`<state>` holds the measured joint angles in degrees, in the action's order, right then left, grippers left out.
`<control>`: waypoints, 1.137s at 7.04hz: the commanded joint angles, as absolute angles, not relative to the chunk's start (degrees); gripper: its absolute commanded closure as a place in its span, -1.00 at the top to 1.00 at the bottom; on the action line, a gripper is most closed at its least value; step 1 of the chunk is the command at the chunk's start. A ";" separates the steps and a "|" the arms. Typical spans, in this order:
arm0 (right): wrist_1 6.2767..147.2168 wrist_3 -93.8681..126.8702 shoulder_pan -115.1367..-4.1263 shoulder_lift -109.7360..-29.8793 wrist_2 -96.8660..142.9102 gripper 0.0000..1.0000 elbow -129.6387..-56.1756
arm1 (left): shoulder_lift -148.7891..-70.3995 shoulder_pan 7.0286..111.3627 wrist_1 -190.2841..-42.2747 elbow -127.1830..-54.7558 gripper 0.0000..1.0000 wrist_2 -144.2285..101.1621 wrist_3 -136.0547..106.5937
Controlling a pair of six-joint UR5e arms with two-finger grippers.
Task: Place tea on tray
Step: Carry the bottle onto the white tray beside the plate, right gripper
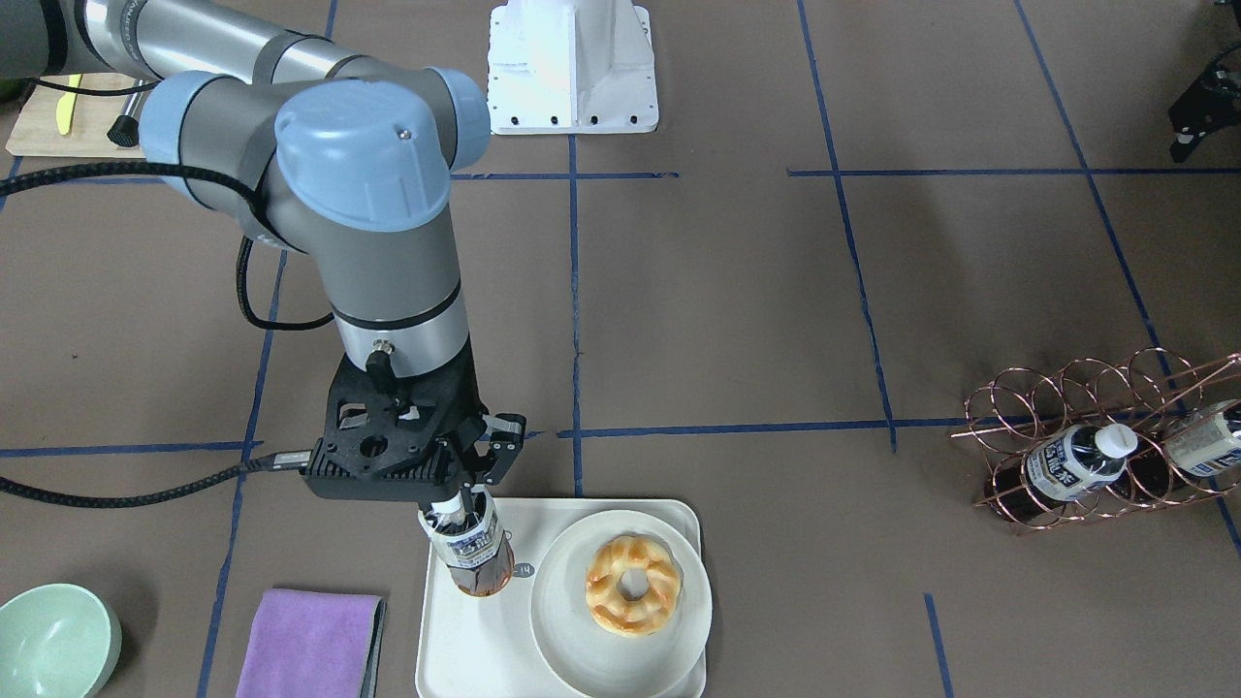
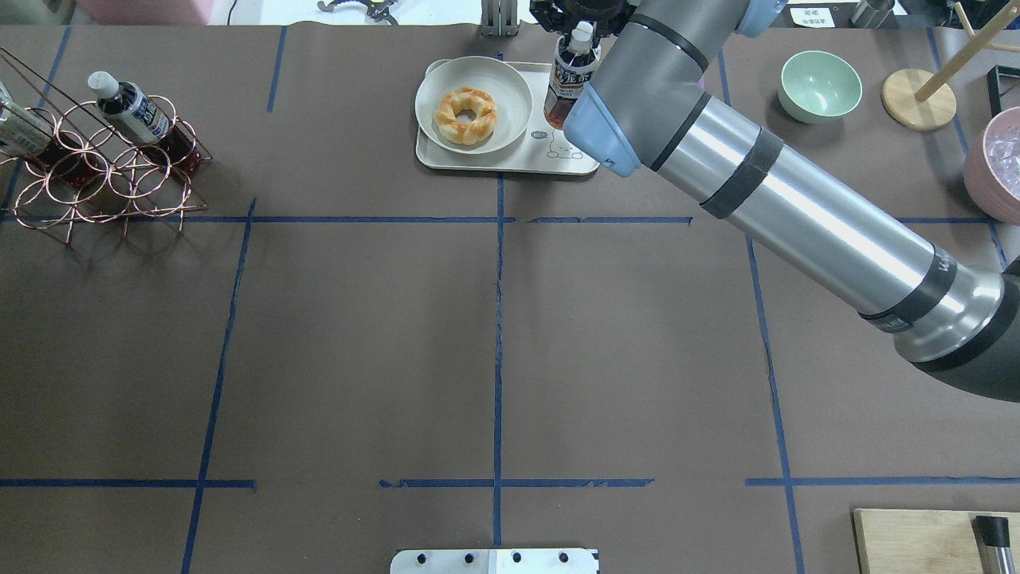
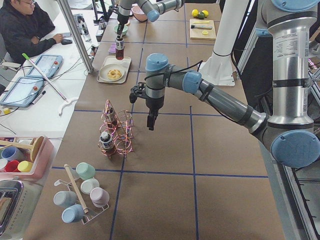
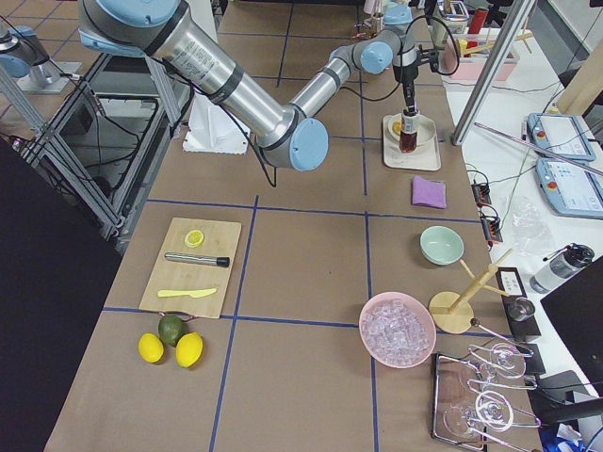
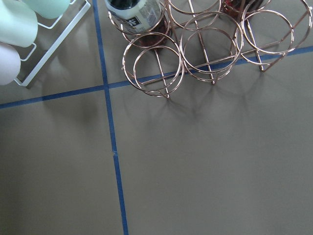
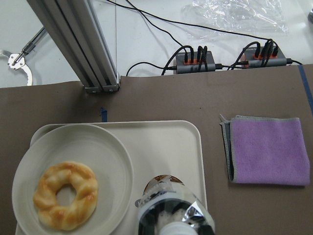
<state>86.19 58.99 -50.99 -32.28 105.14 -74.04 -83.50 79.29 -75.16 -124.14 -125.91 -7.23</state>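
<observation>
The tea bottle (image 1: 473, 551), dark brown with a white cap and a white-and-blue label, stands slightly tilted over the left part of the cream tray (image 1: 465, 650). My right gripper (image 1: 456, 504) is shut on its neck from above. I cannot tell whether the bottle's base touches the tray. The overhead view shows the bottle (image 2: 567, 80) over the tray (image 2: 510, 163) next to the bear drawing. The right wrist view shows the bottle (image 6: 173, 210) over the tray (image 6: 161, 142). My left gripper (image 1: 1197, 121) hangs near the copper rack; its jaws are not clear.
A round white plate (image 1: 562, 620) with a doughnut (image 1: 633, 585) fills the tray's other half. A purple cloth (image 1: 310, 642) and a green bowl (image 1: 53, 640) lie beside the tray. A copper rack (image 1: 1096, 388) holds two more bottles (image 1: 1076, 465). A wooden board (image 1: 39, 126) sits far off.
</observation>
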 commanded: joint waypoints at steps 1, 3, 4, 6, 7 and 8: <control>81.32 58.80 -51.94 -31.91 105.64 -1.00 -70.24 | -83.93 87.06 -75.23 -116.58 1.00 -130.77 6.18; 80.95 58.80 -51.86 -31.82 106.43 -1.00 -69.00 | -84.11 87.80 -75.23 -116.10 1.00 -130.78 6.86; 80.95 58.71 -51.86 -31.90 107.39 -1.00 -68.56 | -84.11 87.80 -75.23 -116.19 1.00 -130.78 6.86; 81.04 58.36 -51.68 -32.17 107.75 -1.00 -68.03 | -84.20 87.80 -75.23 -116.19 1.00 -130.78 6.86; 81.04 58.45 -51.68 -32.25 107.67 -0.92 -67.94 | -84.20 87.80 -75.23 -116.10 1.00 -130.78 6.86; 81.04 58.45 -51.77 -32.26 107.75 -0.43 -67.94 | -84.29 87.80 -75.23 -116.10 1.00 -130.78 6.86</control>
